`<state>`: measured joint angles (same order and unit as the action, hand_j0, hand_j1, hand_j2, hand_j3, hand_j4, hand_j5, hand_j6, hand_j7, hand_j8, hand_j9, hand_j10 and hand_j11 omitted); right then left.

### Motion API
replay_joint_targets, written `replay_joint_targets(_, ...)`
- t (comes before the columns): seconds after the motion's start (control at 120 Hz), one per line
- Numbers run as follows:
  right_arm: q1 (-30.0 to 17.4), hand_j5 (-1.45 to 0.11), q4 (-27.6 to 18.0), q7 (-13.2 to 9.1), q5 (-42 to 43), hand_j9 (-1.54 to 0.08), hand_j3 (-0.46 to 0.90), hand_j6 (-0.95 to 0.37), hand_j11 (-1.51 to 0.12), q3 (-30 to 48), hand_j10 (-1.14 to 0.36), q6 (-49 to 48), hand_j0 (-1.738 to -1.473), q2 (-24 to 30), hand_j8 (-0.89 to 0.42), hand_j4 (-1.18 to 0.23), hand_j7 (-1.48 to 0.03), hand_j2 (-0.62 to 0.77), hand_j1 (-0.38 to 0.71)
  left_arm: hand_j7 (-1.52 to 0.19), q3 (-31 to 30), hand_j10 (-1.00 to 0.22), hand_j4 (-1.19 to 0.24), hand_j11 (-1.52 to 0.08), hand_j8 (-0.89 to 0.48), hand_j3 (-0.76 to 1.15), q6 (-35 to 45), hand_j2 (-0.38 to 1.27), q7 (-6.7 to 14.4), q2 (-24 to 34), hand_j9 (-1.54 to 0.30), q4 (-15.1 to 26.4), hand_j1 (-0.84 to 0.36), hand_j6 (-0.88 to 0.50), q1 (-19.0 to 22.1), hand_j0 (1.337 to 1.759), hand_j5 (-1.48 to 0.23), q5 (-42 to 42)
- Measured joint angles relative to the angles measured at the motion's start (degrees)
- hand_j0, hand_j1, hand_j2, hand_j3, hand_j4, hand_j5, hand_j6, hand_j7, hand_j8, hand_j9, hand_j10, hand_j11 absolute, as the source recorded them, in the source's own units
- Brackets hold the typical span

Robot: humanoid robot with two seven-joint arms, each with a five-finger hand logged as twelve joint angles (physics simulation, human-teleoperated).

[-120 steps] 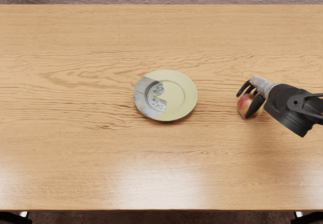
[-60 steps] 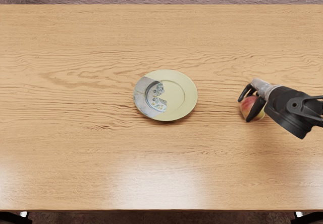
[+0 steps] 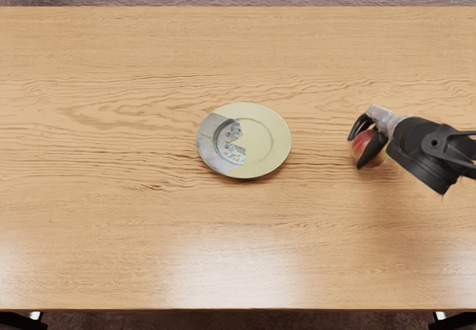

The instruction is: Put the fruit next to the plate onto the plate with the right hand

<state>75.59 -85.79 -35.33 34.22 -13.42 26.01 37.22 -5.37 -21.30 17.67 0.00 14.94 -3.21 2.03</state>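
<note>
A red and yellow fruit (image 3: pixel 364 144), apple-like, is at the right side of the wooden table (image 3: pixel 111 218), well to the right of the plate. My right hand (image 3: pixel 366 141) comes in from the right edge and its dark fingers (image 3: pixel 360 125) are curled around the fruit. Whether the fruit touches the table I cannot tell. The pale yellow plate (image 3: pixel 260 133) lies near the table's middle, with a shiny grey patch on its left side and nothing on it. The left arm does not show.
The table's front edge runs along the bottom of the picture, with dark legs at both lower corners. A textured wall borders the far edge.
The right hand with the fruit has moved slightly up the picture, away from the front edge, and the fingers have closed more tightly around the fruit. The plate has not moved.
</note>
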Motion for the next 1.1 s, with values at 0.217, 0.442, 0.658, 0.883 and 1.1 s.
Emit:
replay_joint_targets(0.217, 3.51, -1.17, -0.19, 0.04, -0.28, -1.11, 0.0, -0.43, -1.16, 3.74, -0.32, -0.32, -1.645, -0.92, -0.25, -0.85, -1.13, 0.23, 0.17, 0.0, 0.0, 0.0, 0.0, 0.0, 0.0, 0.0, 0.01, 0.0, 0.0, 0.0, 0.0, 0.0, 0.35, 0.0, -0.04, 1.658, 0.0, 0.0)
replay_joint_targets(0.442, 6.47, -1.16, 0.55, 0.03, -0.18, -1.15, 0.0, -0.6, -1.15, 7.59, -0.33, -0.31, -1.647, -8.9, -0.36, -0.86, -1.13, 0.3, 0.13, 0.0, 0.0, 0.0, 0.0, 0.0, 0.0, 0.0, 0.0, 0.0, 0.0, 0.0, 0.0, 0.0, 0.35, 0.0, -0.04, 1.658, 0.0, 0.0)
replay_joint_targets(0.658, 8.4, -1.17, 1.83, -0.04, -0.36, -1.17, 0.0, -0.66, -1.13, 9.72, -0.41, -0.35, -1.647, -15.97, -0.4, -0.86, -1.13, 0.24, 0.09, 0.0, 0.0, 0.0, 0.0, 0.0, 0.0, 0.0, 0.0, 0.0, 0.0, 0.0, 0.0, 0.0, 0.35, 0.0, -0.04, 1.658, 0.0, 0.0)
replay_joint_targets(0.883, 8.6, -1.19, 4.34, 0.11, -0.54, -1.17, 0.0, -0.71, -1.12, 9.96, -0.34, -0.25, -1.649, -22.36, -0.38, -0.84, -1.12, 0.46, 0.18, 0.0, 0.0, 0.0, 0.0, 0.0, 0.0, 0.0, 0.01, 0.0, 0.0, 0.0, 0.0, 0.0, 0.35, 0.0, 0.01, 1.658, 0.0, 0.0)
replay_joint_targets(1.1, 8.0, -0.49, 5.58, 0.31, 0.46, -0.48, 0.0, -0.31, -0.47, 10.06, -0.17, 4.59, -1.655, -23.62, -0.19, -0.35, -0.47, 0.16, -0.1, 0.0, 0.01, 0.0, 0.0, 0.0, 0.0, 0.0, 0.01, 0.0, 0.0, 0.0, 0.0, 0.0, 0.35, 0.0, 0.0, 1.658, 0.0, -0.01)
